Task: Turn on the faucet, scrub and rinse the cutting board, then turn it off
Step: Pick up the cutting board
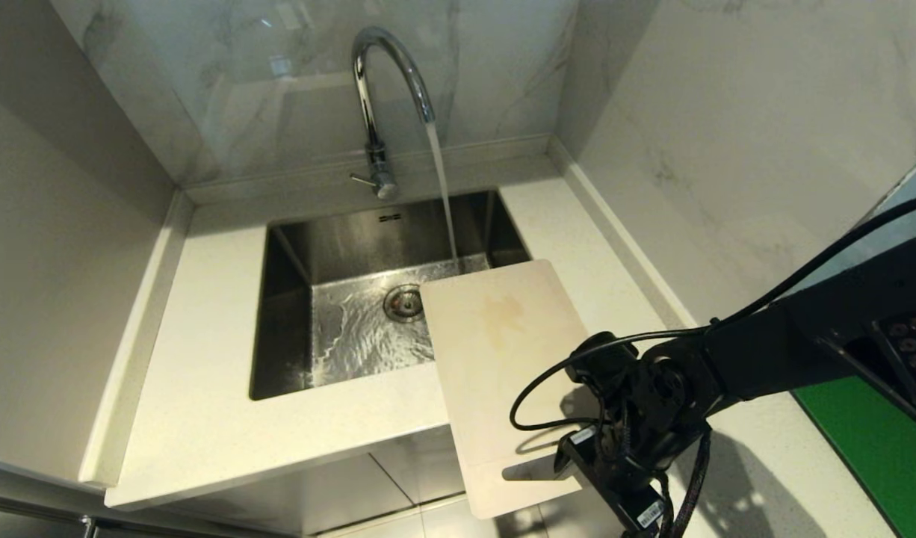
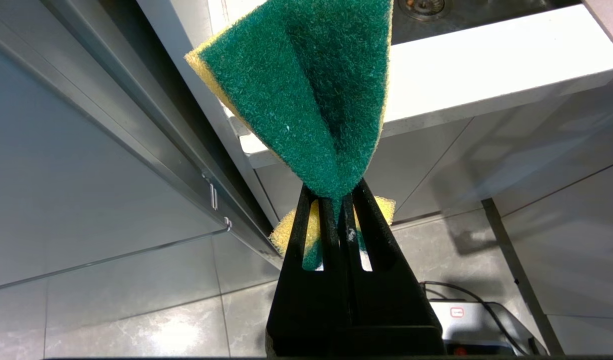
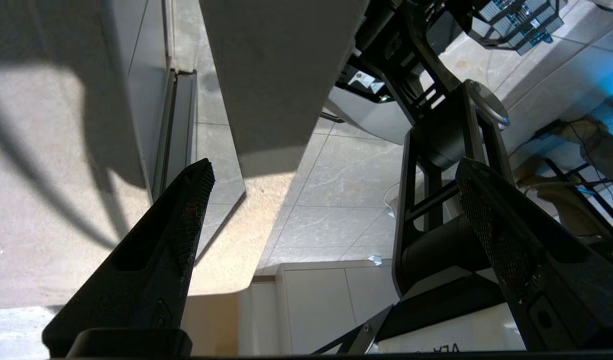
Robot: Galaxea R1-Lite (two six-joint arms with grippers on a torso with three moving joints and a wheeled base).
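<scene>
Chrome faucet (image 1: 387, 97) stands at the back of the bench (image 1: 196, 418), behind the steel sink (image 1: 338, 261), its arched spout reaching forward over the basin. Water (image 1: 443, 194) runs from the spout in a steady stream and lands on the sink floor just beyond the far short edge of the cutting board (image 1: 495, 359); the basin floor around the drain (image 1: 404, 302) is rippled with it. The faucet's slim lever sticks out to the side at the base.

The cutting board is a cream-white rectangle with a faint yellowish stain near its far end. Its long axis runs from the sink toward the robot, slightly angled. The far end lies over the sink's near right corner, the middle rests on the bench, and the near end with the slot handle juts out past the bench's front edge over the floor.

The right gripper (image 1: 577, 467) sits at that overhanging near end, by the slot handle. In the right wrist view its fingers (image 3: 186, 210) are spread wide and grip nothing, with the board's top face below them.

The left gripper (image 2: 336, 202) is held up in front of the bench, fingers pinched tight on a green-and-yellow sponge (image 2: 306, 95), which folds upward out of them.
</scene>
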